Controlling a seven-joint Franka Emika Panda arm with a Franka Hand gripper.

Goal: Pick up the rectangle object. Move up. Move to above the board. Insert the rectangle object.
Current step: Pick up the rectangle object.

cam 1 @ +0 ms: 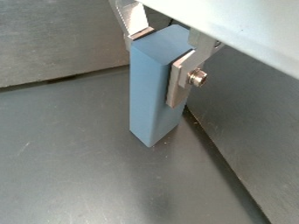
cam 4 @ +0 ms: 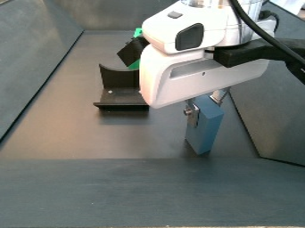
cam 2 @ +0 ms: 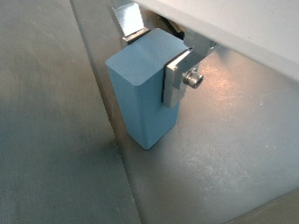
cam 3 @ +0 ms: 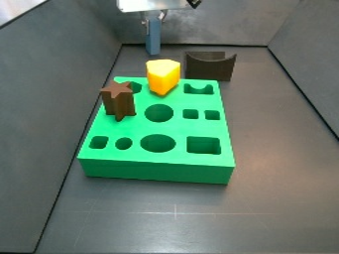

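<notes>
Blue-grey block (cam 1: 156, 87) standing upright on the dark floor, close to a grey side wall (cam 1: 251, 105), at the far end of the bin from the green board (cam 3: 166, 134). Gripper (cam 1: 163, 54) down over its top, silver fingers (cam 1: 181, 77) pressed flat against two opposite faces near the upper end — clamped on the block, by the look of both wrist views. Grip set high, probably so the long lower part stays free to enter a hole. Bottom of the block resting on the floor or only just off it; cannot tell which. In a side view, white arm housing (cam 4: 191, 62) hiding most of the gripper (cam 4: 201, 105), block (cam 4: 205, 126) hanging below it. Board lying flat, well apart from the block — yellow block (cam 3: 162, 75) and brown star block (cam 3: 119, 100) already seated in it, dark arch block (cam 3: 209, 65) just behind. Lifting step judged next; nothing in the way directly above.
</notes>
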